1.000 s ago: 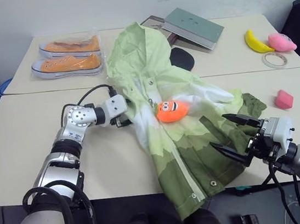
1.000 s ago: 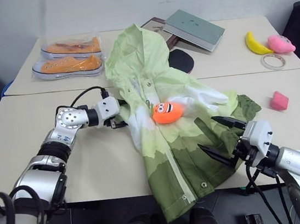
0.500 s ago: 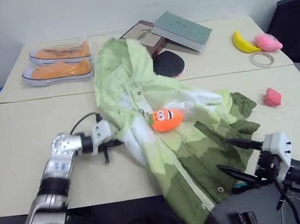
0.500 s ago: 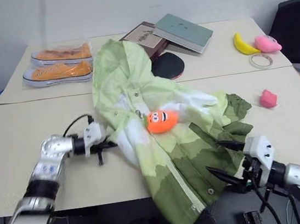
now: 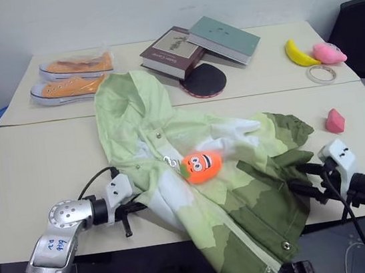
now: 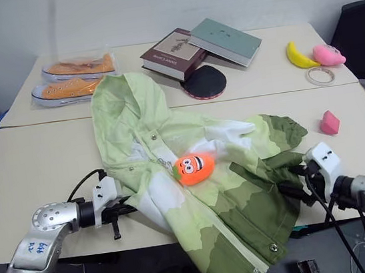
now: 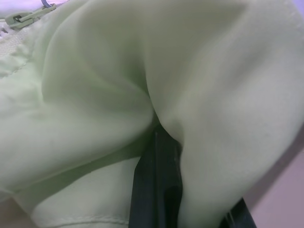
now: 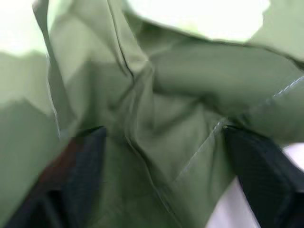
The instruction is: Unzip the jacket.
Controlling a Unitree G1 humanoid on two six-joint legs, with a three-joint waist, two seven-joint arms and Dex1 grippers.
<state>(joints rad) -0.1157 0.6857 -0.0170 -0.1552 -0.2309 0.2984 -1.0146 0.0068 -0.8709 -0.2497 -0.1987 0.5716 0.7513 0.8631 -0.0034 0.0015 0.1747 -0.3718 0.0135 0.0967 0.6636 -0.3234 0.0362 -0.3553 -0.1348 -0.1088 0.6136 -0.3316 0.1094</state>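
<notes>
Jacket dragged toward me, zip not yet opened.
My left hand [image 5: 133, 209] has clenched on the jacket [image 5: 201, 174] edge; right hand [image 5: 307, 179], fingers apart around olive fabric, is closing on the bench [image 5: 31, 163].

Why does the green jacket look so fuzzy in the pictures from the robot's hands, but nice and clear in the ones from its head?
Left wrist view: the jacket presses right against the lens, so its folds blur. Right wrist view: the olive cloth and the right end effector look smeared and soft. Left eye view: evenly lit, sharp enough to see the books and shoes.
</notes>
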